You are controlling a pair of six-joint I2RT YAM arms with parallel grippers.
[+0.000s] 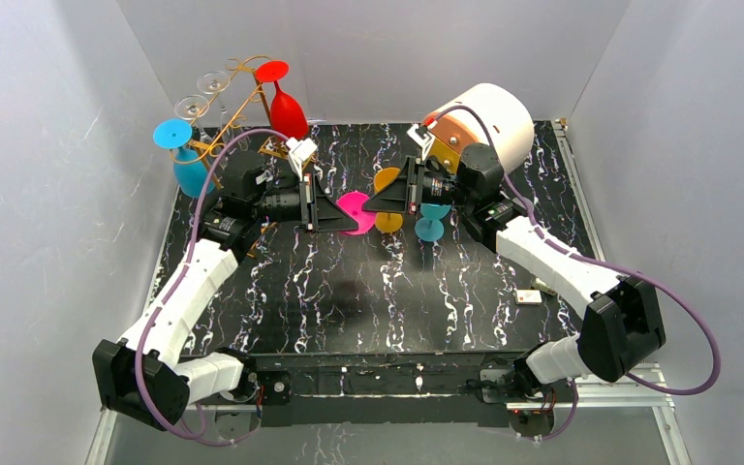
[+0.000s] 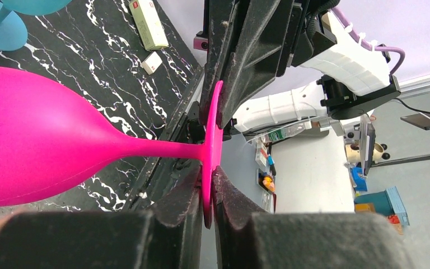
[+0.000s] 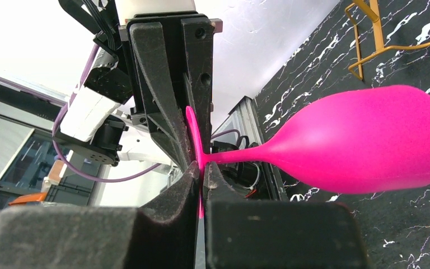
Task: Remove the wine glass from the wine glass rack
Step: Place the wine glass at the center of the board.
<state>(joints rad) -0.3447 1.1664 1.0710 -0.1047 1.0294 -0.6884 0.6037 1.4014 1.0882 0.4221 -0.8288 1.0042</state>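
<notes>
As left gripper [image 2: 206, 175] and right gripper [image 3: 201, 168] clamp its foot, wine glass [image 3: 364, 145] seems airborne.

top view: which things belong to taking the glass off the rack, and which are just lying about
Job: pink wine glass, wine glass rack, left gripper, right gripper, both shut on its foot.
Lying about: orange glass, teal glass, white cylinder, small white block.

Open passage: near half of table [image 1: 349, 300], except a small box [image 1: 529, 296] at right. Obstacles: wine glass rack [image 1: 242, 107] far left, white cylinder [image 1: 489, 116] far right, orange glass [image 1: 387, 181] and blue glass [image 1: 431, 229] centre.
</notes>
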